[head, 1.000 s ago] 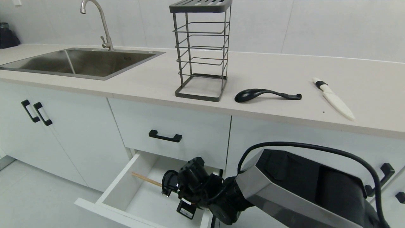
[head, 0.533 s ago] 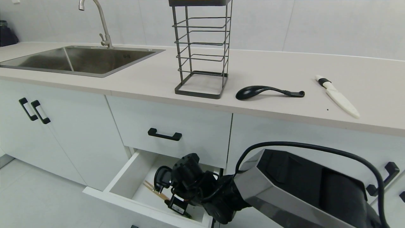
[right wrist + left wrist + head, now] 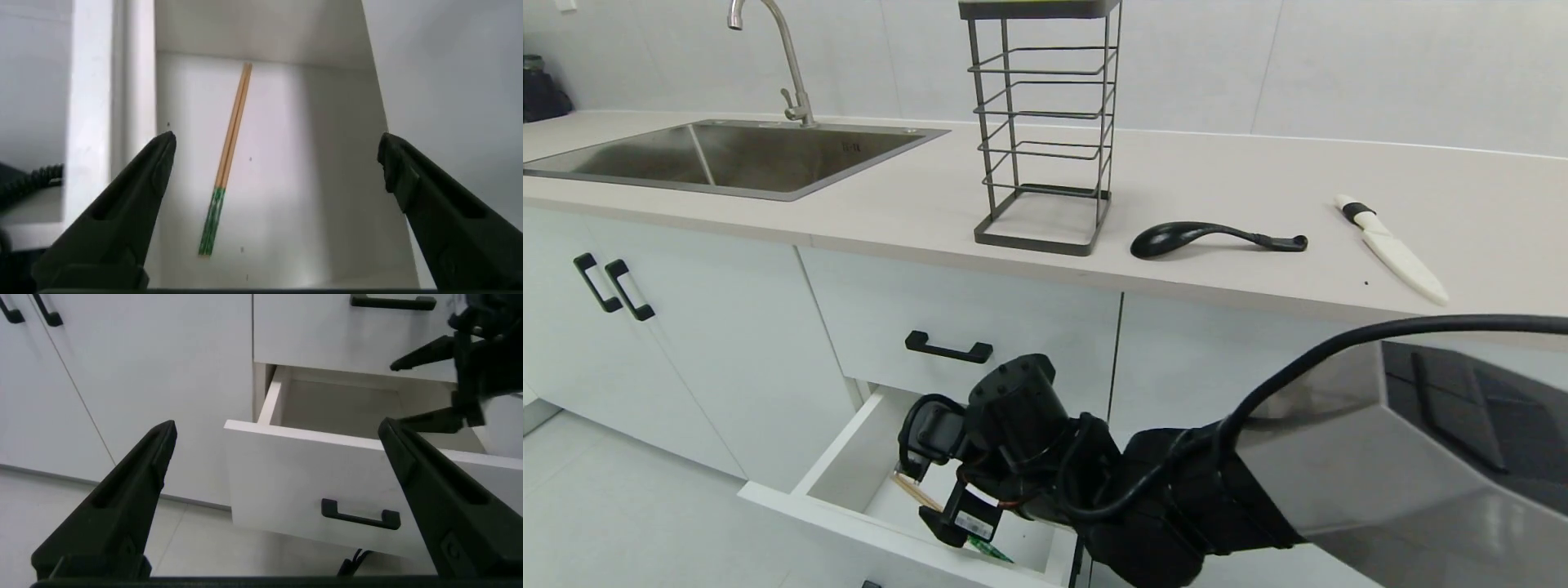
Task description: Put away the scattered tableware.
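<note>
The chopsticks are lying flat and side by side on the floor of the open drawer, so that piece looks put away. The black spoon and the white knife are waiting well apart on the countertop, the spoon just beside the wire rack.

The step in hand seems to be clearing the drawer. Doing it well probably means lifting straight up first, keeping the fingers off the side walls and away from the closed drawer front above, and only then swinging toward the spoon.

The right gripper is hanging over the drawer with its wrist bent down, jaws spread wide and holding nothing. The left gripper is sitting higher, facing the drawer front, also wide open and empty
</note>
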Robot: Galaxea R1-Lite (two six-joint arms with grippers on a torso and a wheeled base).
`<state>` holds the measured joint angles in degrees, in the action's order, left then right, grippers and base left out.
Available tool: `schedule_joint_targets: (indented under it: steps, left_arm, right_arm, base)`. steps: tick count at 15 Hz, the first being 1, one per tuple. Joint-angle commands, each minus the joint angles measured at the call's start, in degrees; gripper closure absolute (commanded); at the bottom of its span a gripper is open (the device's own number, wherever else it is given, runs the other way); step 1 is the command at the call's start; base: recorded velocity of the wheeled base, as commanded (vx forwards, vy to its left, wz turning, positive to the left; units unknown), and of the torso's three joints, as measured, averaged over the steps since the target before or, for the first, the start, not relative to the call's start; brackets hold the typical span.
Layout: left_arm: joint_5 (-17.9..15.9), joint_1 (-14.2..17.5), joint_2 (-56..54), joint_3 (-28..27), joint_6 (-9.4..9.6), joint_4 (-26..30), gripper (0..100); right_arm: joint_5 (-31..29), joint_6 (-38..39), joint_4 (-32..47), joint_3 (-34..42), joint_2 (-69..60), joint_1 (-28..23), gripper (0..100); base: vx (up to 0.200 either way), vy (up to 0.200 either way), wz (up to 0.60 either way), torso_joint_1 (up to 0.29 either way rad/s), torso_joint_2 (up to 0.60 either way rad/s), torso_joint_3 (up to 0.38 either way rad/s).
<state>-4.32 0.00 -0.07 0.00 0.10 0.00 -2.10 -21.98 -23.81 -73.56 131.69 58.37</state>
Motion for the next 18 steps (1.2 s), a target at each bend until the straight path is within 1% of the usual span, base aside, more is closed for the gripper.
schedule_joint_targets:
  steps: [1,5,9,10,12,13,15,18]
  left_arm:
    - [0.0,0.0,0.1,0.0,-0.01,0.0,0]
    - [0.0,0.0,0.1,0.0,-0.01,0.0,0]
    - [0.0,0.0,0.1,0.0,-0.01,0.0,0]
    - [0.0,0.0,0.1,0.0,-0.01,0.0,0]
    - [0.0,0.0,0.1,0.0,-0.01,0.0,0]
    - [0.0,0.0,0.1,0.0,-0.01,0.0,0]
    - [0.0,0.0,0.1,0.0,-0.01,0.0,0]
    - [0.0,0.0,0.1,0.0,-0.01,0.0,0]
  right_arm:
    - [-0.4,0.2,-1.2,5.8,-6.2,0.7,0]
    - [-0.4,0.4,-2.2,12.2,-13.9,1.3,0]
    - [-0.6,8.0,-1.9,20.0,-21.8,4.2,0]
    - [-0.7,9.9,-2.2,24.8,-25.0,5.6,0]
    - [-0.7,13.4,-2.7,31.5,-28.5,7.0,0]
    - [-0.7,15.4,-5.1,36.8,-30.0,7.8,0]
    - [-0.7,15.5,-9.9,41.4,-30.7,8.1,0]
    - [-0.7,15.5,-10.9,41.8,-30.7,8.2,0]
  base:
    - [0.000,0.000,0.00,0.000,0.00,0.000]
    - [0.000,0.000,0.00,0.000,0.00,0.000]
    - [0.000,0.000,0.00,0.000,0.00,0.000]
    - [0.000,0.000,0.00,0.000,0.00,0.000]
    - [0.000,0.000,0.00,0.000,0.00,0.000]
    - [0.000,0.000,0.00,0.000,0.00,0.000]
    - [0.000,0.000,0.00,0.000,0.00,0.000]
    - [0.000,0.000,0.00,0.000,0.00,0.000]
